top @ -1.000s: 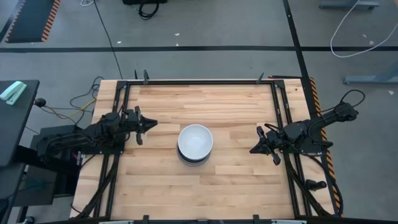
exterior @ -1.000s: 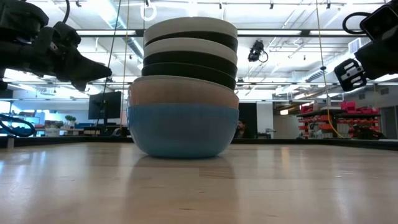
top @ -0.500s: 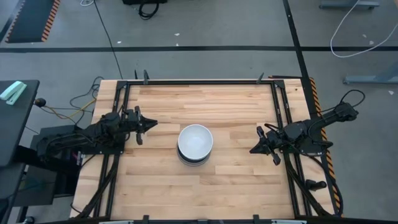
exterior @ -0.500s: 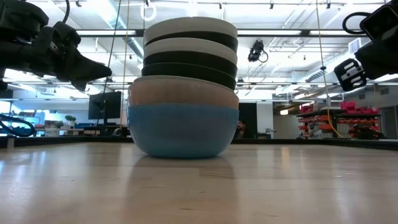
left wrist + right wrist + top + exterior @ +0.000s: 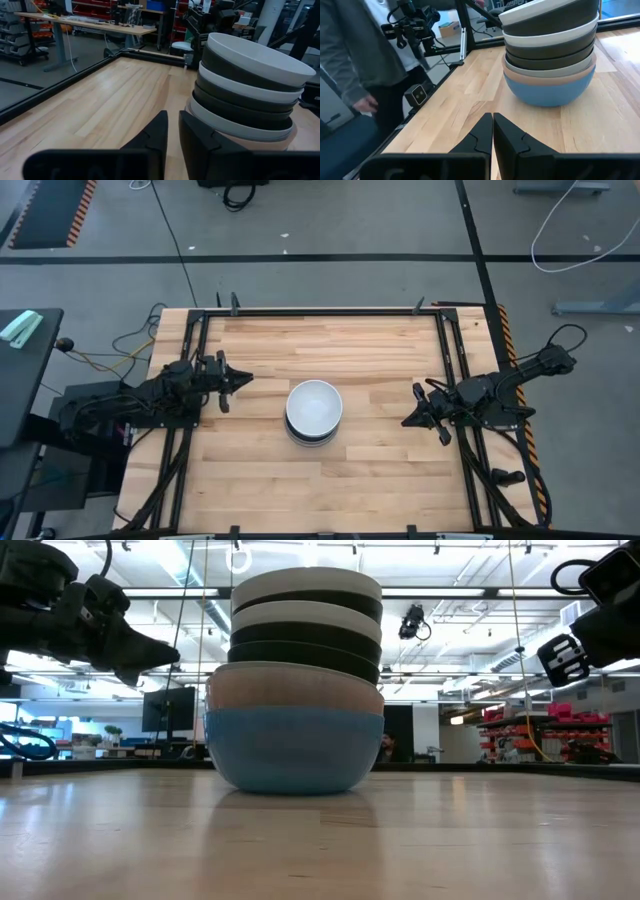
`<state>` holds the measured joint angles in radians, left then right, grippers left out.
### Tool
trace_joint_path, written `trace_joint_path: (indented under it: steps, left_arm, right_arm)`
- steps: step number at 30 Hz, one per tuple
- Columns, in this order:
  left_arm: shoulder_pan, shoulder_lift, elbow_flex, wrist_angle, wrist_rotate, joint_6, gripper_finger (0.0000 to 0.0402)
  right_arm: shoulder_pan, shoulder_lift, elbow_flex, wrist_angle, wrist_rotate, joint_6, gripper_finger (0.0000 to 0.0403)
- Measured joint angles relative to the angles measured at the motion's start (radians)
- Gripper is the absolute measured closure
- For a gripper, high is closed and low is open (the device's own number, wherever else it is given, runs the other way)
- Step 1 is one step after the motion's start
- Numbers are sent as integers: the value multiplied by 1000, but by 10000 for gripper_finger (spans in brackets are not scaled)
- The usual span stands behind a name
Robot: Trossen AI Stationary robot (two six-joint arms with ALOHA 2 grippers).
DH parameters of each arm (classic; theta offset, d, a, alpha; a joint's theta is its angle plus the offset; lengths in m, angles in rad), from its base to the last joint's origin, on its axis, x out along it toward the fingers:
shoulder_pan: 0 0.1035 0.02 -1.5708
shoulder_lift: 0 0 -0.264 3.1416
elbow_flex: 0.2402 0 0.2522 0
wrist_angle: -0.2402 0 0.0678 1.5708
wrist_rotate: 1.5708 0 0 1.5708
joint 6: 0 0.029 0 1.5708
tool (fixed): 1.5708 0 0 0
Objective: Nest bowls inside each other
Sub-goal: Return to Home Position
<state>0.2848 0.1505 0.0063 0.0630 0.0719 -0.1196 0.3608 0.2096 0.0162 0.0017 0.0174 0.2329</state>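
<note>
Nested bowls (image 5: 295, 680) hide each other's interiors; the count stays uncertain.

A robotics lab or workshop is showing here: red parts shelves (image 5: 107, 6), workbenches (image 5: 90, 25), ceiling strip lights (image 5: 480, 595), and floor cables (image 5: 570, 225).

Nested bowl stack (image 5: 314, 412) at tabletop (image 5: 330, 480) centre: sole obstacle. Bare wood on every side to all four edges. Black frame rails (image 5: 452, 360) border edges.
</note>
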Motion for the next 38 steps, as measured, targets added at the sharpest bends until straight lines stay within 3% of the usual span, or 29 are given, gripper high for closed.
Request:
trace_joint_path:
  steps: [38]
  left_arm:
    - [0, 0, 0, 0, 0, 0, 344]
  right_arm:
    - [0, 0, 0, 0, 0, 0, 384]
